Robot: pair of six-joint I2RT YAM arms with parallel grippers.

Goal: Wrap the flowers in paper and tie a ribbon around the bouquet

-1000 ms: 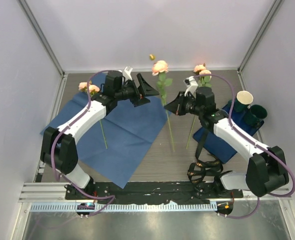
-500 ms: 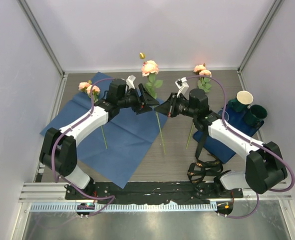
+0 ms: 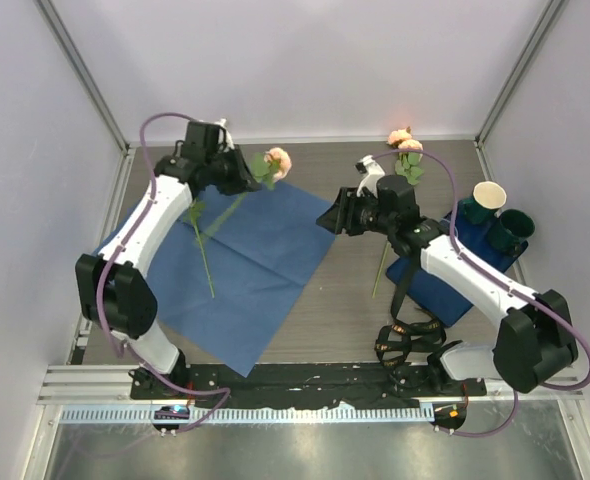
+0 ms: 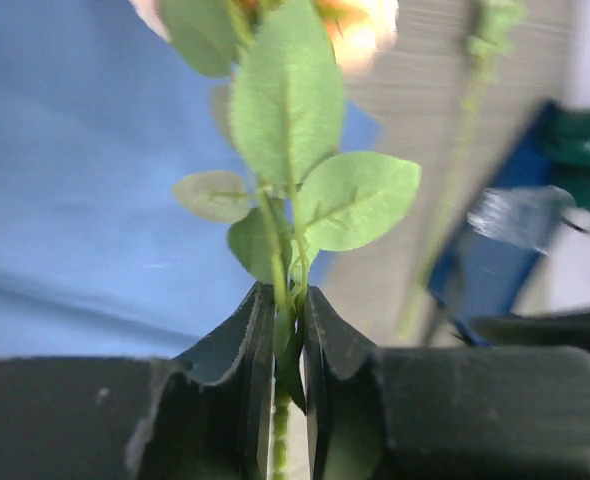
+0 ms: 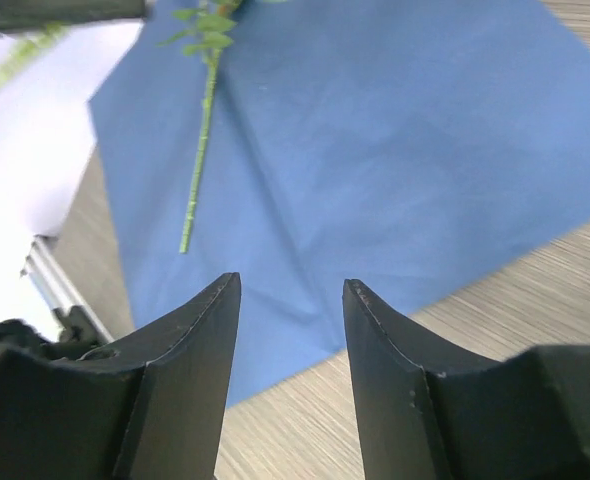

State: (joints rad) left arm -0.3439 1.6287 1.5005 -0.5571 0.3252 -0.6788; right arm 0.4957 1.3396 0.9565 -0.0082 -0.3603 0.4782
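Observation:
My left gripper (image 3: 243,178) is shut on the stem of one of the flowers, a pink rose (image 3: 277,160), and holds it above the far edge of the blue paper (image 3: 265,260). In the left wrist view the jaws pinch its stem and a leaf (image 4: 288,320), with the paper (image 4: 75,200) behind. A second flower's stem (image 3: 205,262) lies on the paper. A third rose (image 3: 406,146) lies on the table to the right. My right gripper (image 3: 331,218) is open and holds nothing, beside the paper's right edge (image 5: 375,150). The black ribbon (image 3: 405,340) lies near the right arm's base.
A dark navy mat (image 3: 445,285) lies at the right under the right arm. Green cups (image 3: 487,200) stand at its far end near the right wall. White walls close the table on three sides, and a metal rail (image 3: 305,378) runs along the near edge.
The left gripper closed on the rose's stem and carried it left over the paper. The right gripper let go of that rose and opened, staying near the table's middle.

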